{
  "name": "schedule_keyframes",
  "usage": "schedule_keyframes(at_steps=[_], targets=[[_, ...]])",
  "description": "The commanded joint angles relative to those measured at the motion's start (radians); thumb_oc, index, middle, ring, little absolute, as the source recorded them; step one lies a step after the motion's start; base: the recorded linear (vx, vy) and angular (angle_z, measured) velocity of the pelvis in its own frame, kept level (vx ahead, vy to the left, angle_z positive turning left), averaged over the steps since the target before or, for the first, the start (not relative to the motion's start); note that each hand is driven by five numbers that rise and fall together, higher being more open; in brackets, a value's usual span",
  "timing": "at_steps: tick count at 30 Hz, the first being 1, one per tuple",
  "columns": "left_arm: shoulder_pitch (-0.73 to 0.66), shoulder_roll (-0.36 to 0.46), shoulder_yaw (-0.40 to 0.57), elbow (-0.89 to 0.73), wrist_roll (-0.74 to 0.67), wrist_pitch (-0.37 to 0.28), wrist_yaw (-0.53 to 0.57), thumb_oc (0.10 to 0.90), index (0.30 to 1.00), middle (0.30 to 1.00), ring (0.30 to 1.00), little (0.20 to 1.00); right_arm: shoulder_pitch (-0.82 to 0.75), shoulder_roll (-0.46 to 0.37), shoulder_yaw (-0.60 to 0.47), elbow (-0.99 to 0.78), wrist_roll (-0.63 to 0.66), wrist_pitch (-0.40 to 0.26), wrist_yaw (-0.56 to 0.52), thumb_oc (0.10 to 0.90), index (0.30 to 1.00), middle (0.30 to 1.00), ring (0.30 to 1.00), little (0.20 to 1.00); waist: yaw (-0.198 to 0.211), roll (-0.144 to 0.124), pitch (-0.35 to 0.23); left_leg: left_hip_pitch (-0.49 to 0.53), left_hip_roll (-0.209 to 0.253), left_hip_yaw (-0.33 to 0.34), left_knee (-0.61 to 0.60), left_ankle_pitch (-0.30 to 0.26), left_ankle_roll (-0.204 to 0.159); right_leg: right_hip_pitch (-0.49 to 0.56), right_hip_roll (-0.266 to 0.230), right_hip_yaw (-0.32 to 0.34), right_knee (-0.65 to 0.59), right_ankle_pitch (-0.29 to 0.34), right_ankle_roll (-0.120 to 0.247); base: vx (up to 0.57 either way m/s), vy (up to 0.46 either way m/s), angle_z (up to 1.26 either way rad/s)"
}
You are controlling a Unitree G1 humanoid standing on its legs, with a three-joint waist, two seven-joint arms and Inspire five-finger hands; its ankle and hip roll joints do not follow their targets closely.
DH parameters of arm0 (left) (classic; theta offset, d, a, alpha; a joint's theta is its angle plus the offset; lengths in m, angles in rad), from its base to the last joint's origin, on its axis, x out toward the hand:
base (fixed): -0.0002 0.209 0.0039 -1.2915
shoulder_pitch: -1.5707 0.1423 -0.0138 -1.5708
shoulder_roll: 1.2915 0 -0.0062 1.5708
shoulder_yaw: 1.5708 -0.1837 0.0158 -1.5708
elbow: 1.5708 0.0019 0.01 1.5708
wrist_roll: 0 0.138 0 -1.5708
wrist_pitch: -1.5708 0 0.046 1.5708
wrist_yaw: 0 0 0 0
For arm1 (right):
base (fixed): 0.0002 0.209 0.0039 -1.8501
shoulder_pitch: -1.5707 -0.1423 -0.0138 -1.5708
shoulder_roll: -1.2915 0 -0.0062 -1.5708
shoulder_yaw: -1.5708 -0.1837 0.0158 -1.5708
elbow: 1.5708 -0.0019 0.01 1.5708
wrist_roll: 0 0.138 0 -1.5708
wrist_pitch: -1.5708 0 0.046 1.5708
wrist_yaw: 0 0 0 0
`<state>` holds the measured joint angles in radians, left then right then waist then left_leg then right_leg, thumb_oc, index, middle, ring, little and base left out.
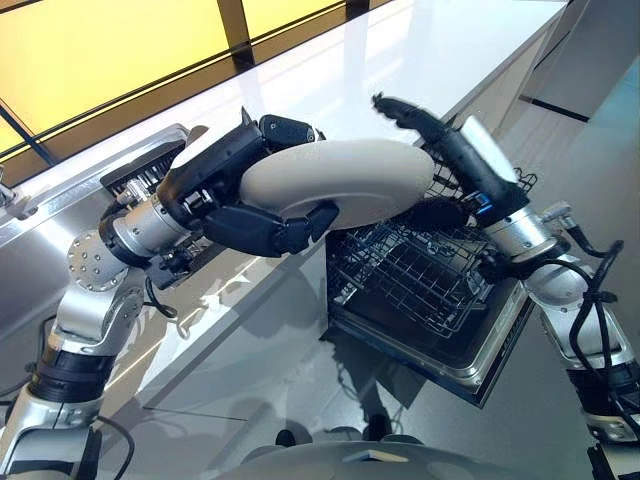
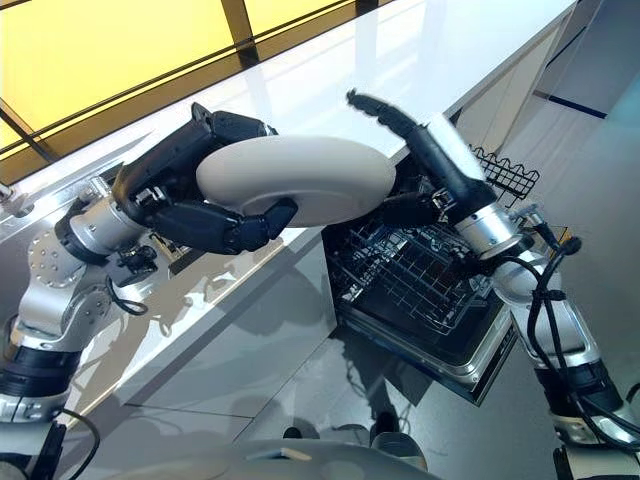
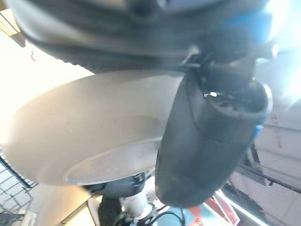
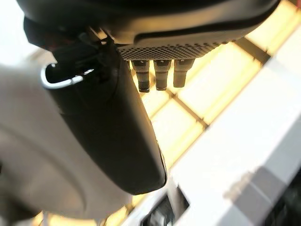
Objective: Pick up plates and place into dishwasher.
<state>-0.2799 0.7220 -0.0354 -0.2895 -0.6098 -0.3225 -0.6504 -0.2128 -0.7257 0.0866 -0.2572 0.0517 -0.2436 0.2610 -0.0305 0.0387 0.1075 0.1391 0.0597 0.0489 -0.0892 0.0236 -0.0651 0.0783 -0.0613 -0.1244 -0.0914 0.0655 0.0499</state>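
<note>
Left hand on one white plate, held up in the air above the open dishwasher.

The plate (image 1: 335, 182) is pale and round, tilted almost on edge, and it hangs over the near edge of the white counter (image 1: 400, 60), just left of and above the wire rack (image 1: 420, 275) that is pulled out on the dishwasher door (image 1: 480, 360). The left hand (image 1: 250, 190) comes in from the left with its dark fingers curled under the plate's near rim and its bulk over the top, clamping it. The right hand (image 2: 430, 165) nears the plate's right edge from the other side, fingers stretched fairly straight past the far rim and the thumb tucked beneath, still open and not yet gripping it. A second wire basket (image 2: 505, 175) shows behind the right wrist.
</note>
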Motion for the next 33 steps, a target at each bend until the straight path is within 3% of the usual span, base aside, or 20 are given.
schedule_keyframes(at_steps=[1,4,7,9,12,16,24,28,30,33], targets=[[-0.139,0.031,-0.03,0.02,-0.104,-0.051,0.042,0.1,0.3,0.3,0.3,0.2,-0.186,-0.026,-0.002,-0.036,0.129,-0.045,0.038,0.8,0.9,0.9,0.9,0.9,-0.004,-0.016,-0.071,0.006,-0.111,0.032,0.005,-0.095,0.09,0.014,0.06,-0.014,0.095,-0.139,0.022,0.0,0.0,0.0],[-0.145,0.038,-0.043,0.041,-0.085,-0.058,0.05,0.1,0.3,0.3,0.3,0.2,-0.203,-0.032,0.013,-0.029,0.151,-0.043,0.014,0.8,0.9,0.9,0.9,0.9,0.001,-0.017,-0.074,0.003,-0.11,0.03,0.007,-0.093,0.088,0.016,0.059,-0.018,0.095,-0.139,0.021,0.0,0.0,0.0],[-0.15,0.046,-0.049,0.056,-0.061,-0.07,0.072,0.1,0.3,0.3,0.3,0.2,-0.213,-0.027,-0.009,0.001,0.057,-0.053,-0.149,0.8,0.9,0.9,0.9,0.9,0.001,-0.017,-0.074,0.005,-0.111,0.026,0.007,-0.094,0.09,0.017,0.06,-0.016,0.098,-0.141,0.02,0.0,0.0,0.0],[-0.144,0.048,-0.037,0.052,-0.062,-0.068,0.084,0.1,0.3,0.3,0.3,0.2,-0.2,-0.021,-0.03,0.003,0.058,-0.064,-0.168,0.8,0.9,0.9,0.9,0.9,-0.001,-0.015,-0.074,0.005,-0.112,0.025,0.007,-0.095,0.093,0.017,0.061,-0.014,0.099,-0.142,0.021,0.0,0.0,0.0],[-0.122,0.034,-0.006,0.04,-0.039,-0.069,0.088,0.1,0.3,0.3,0.3,0.2,-0.164,-0.001,-0.063,-0.024,0.087,-0.071,-0.119,0.8,0.9,0.9,0.9,0.9,-0.001,-0.012,-0.073,0.004,-0.114,0.023,0.007,-0.094,0.094,0.017,0.062,-0.012,0.097,-0.141,0.02,0.0,0.0,0.0],[-0.114,0.032,0.006,0.043,-0.001,-0.078,0.098,0.1,0.3,0.3,0.3,0.2,-0.156,0.004,-0.059,-0.046,0.118,-0.031,0.002,0.8,0.9,0.9,0.9,0.9,0.0,-0.013,-0.075,0.003,-0.116,0.022,0.006,-0.094,0.095,0.018,0.061,-0.013,0.094,-0.139,0.02,0.0,0.0,0.0],[-0.126,0.073,0.006,0.087,-0.007,-0.094,0.102,0.1,0.3,0.3,0.3,0.2,-0.205,-0.061,-0.022,-0.011,0.287,0.07,0.19,0.8,0.9,0.9,0.9,0.9,0.007,-0.025,-0.084,-0.001,-0.113,0.02,0.005,-0.089,0.087,0.021,0.058,-0.023,0.088,-0.137,0.019,0.0,-0.001,0.0],[-0.127,0.09,0.008,0.102,-0.008,-0.102,0.104,0.1,0.3,0.3,0.3,0.2,-0.209,-0.088,-0.021,0.008,0.287,0.083,0.258,0.8,0.9,0.9,0.9,0.9,0.007,-0.028,-0.087,-0.003,-0.112,0.02,0.004,-0.087,0.085,0.02,0.056,-0.027,0.086,-0.136,0.021,-0.01,-0.005,0.03],[-0.129,0.105,0.01,0.111,-0.016,-0.109,0.105,0.1,0.3,0.3,0.3,0.2,-0.209,-0.119,-0.028,0.023,0.231,0.082,0.216,0.8,0.9,0.9,0.9,0.9,0.007,-0.03,-0.088,-0.003,-0.111,0.02,0.003,-0.087,0.083,0.021,0.056,-0.028,0.083,-0.135,0.021,0.0,0.0,0.0],[-0.126,0.133,0.017,0.116,-0.015,-0.131,0.127,0.1,0.3,0.3,0.3,0.2,-0.209,-0.173,-0.062,0.078,-0.006,0.073,0.02,0.8,0.9,0.9,0.9,0.9,0.002,-0.031,-0.088,-0.003,-0.109,0.021,0.002,-0.086,0.081,0.021,0.058,-0.024,0.084,-0.134,0.021,0.0,0.0,0.0]])
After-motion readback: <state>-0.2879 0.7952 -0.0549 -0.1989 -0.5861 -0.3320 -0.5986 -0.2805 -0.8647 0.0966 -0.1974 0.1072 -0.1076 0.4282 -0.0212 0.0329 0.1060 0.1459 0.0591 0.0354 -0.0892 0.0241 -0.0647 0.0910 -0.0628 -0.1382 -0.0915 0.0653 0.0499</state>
